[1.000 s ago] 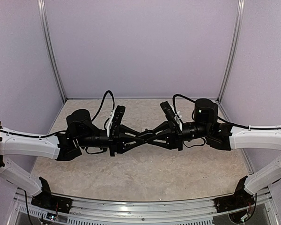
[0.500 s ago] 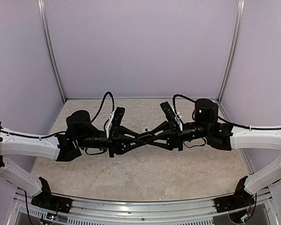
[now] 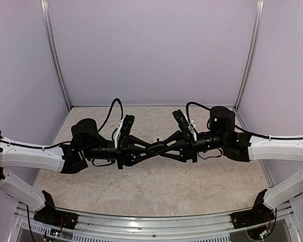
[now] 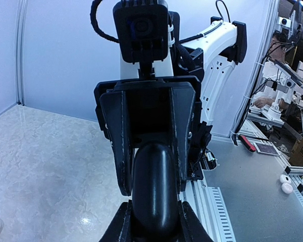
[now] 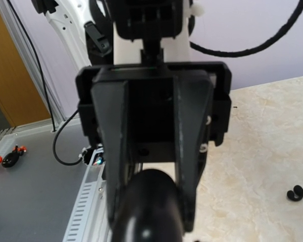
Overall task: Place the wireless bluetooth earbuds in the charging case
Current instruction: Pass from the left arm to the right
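My left fingers pinch the black case, right fingers — can't tell — and that tiny glossy earbud on the desk looks slippery, so I'd nip its sides gently.

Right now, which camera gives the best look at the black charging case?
The left wrist view: the black charging case sits centred, sharp and glossy. The right wrist view shows only its blurred rounded end at the bottom edge. The top external view cannot pick it out where the arms meet.
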Tool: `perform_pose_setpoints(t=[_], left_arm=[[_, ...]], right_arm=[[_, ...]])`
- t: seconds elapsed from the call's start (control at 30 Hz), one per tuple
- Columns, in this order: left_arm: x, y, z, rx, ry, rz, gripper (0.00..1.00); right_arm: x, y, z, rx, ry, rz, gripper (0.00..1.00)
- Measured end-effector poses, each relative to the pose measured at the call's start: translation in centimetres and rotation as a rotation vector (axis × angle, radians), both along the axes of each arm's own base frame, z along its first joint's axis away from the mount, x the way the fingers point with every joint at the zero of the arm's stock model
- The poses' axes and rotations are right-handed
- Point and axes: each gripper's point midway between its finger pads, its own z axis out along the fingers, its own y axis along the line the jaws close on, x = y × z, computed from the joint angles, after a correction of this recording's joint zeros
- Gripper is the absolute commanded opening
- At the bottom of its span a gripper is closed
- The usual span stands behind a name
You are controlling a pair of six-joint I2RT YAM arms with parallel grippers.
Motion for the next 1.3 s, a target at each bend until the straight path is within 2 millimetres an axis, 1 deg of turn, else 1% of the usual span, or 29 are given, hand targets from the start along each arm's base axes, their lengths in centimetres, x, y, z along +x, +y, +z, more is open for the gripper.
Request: perform_pose_setpoints(t=[0.1, 0.17, 0.37, 0.4, 0.5, 0.57, 0.77, 0.9, 0.97, 1.07, 1.1, 1.17, 1.23, 1.3], left_arm=[[-0.01, 0.0, 0.01, 0.0, -0.001, -0.001, 0.03], [-0.04, 0.0, 0.02, -0.001, -0.001, -0.002, 0.03], [-0.05, 0.0, 0.02, -0.001, -0.001, -0.003, 0.03], [-0.05, 0.0, 0.02, -0.001, -0.001, -0.003, 0.03], [-0.07, 0.01, 0.01, -0.001, -0.001, -0.003, 0.03], [-0.1, 0.04, 0.01, -0.004, -0.004, -0.004, 0.03], [-0.17, 0.09, 0.11, -0.009, -0.007, -0.006, 0.03], [-0.09, 0.09, 0.11, -0.009, -0.007, -0.002, 0.03], [-0.05, 0.09, 0.09, -0.008, -0.007, 0.001, 0.02], [-0.02, 0.1, 0.05, -0.008, -0.007, 0.003, 0.03], [-0.01, 0.11, 0.02, -0.007, -0.006, 0.004, 0.05], [0.04, 0.13, -0.07, -0.006, -0.005, 0.008, 0.17], [0.14, 0.15, -0.11, -0.005, -0.004, 0.013, 0.28], [0.2, 0.16, -0.14, -0.004, -0.004, 0.017, 0.34]], right_arm=[[0.0, 0.0, -0.06, -0.002, 0.002, 0.0, 0.4], [0.01, 0.0, -0.06, -0.002, 0.002, 0.0, 0.4], [0.0, 0.0, -0.07, -0.003, 0.004, -0.001, 0.35], [0.0, 0.0, -0.07, -0.003, 0.006, -0.001, 0.35], [0.03, 0.0, -0.08, -0.004, 0.006, -0.002, 0.42], [0.07, 0.0, -0.09, -0.004, 0.009, -0.005, 0.42], [0.12, 0.01, -0.08, -0.004, 0.009, -0.008, 0.39], [0.16, 0.01, -0.08, -0.004, 0.009, -0.009, 0.34], [0.16, 0.01, -0.07, -0.004, 0.007, -0.009, 0.34], [0.16, 0.01, -0.09, -0.004, 0.007, -0.009, 0.28], [0.15, 0.0, -0.1, -0.004, 0.005, -0.009, 0.25], [0.17, 0.0, -0.16, -0.007, 0.005, -0.01, 0.21], [0.19, -0.01, -0.22, -0.009, 0.005, -0.011, 0.19], [0.25, 0.0, -0.24, -0.009, -0.002, -0.014, 0.17]])
